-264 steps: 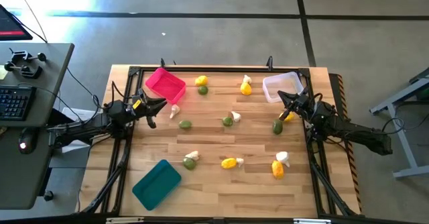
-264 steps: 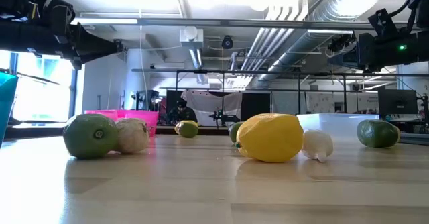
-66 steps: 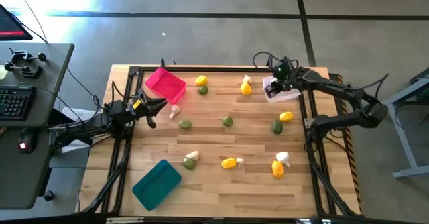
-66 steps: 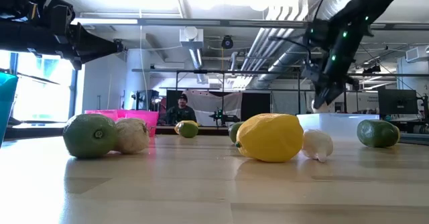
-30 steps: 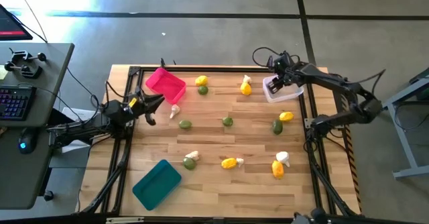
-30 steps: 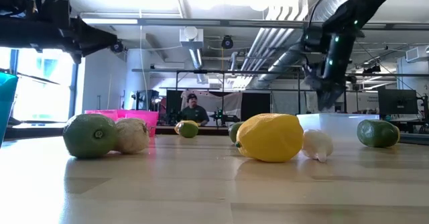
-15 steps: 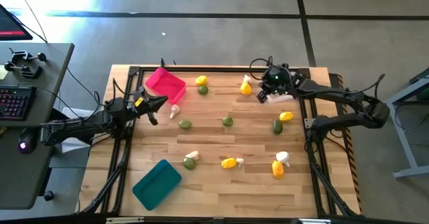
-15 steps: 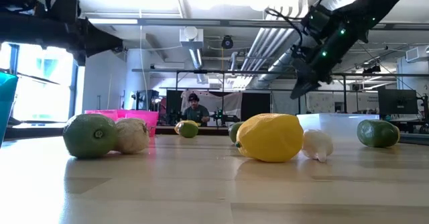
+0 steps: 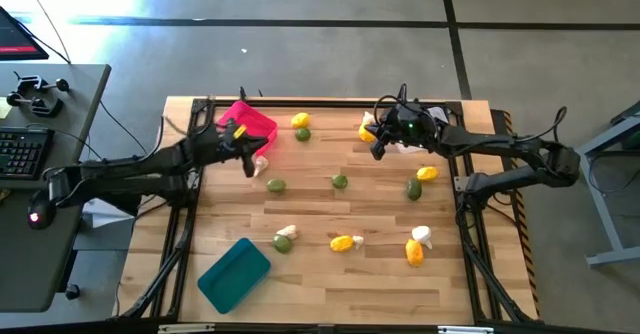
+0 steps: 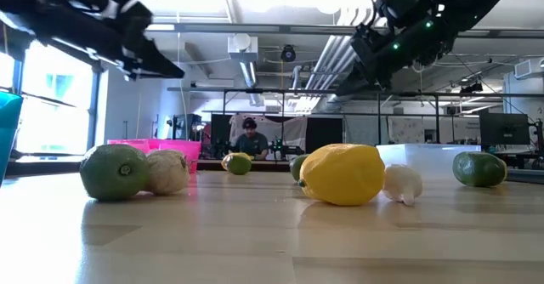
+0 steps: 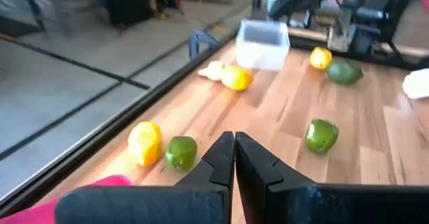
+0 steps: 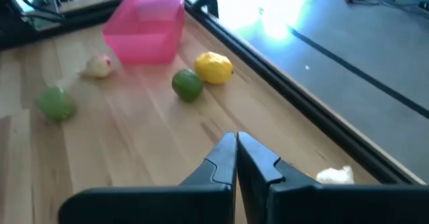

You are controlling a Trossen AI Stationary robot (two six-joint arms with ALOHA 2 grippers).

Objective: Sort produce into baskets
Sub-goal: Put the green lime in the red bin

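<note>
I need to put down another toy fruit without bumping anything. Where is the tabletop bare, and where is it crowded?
Bare wood: the near strip between the teal basket and the table edge's right corner. Crowded: the far edge, where the left gripper sits by the pink basket and the right gripper by the whitish basket.

High view looks straight down; low view sits at tabletop level; both show the pink basket (image 9: pixel 246 124).
</note>
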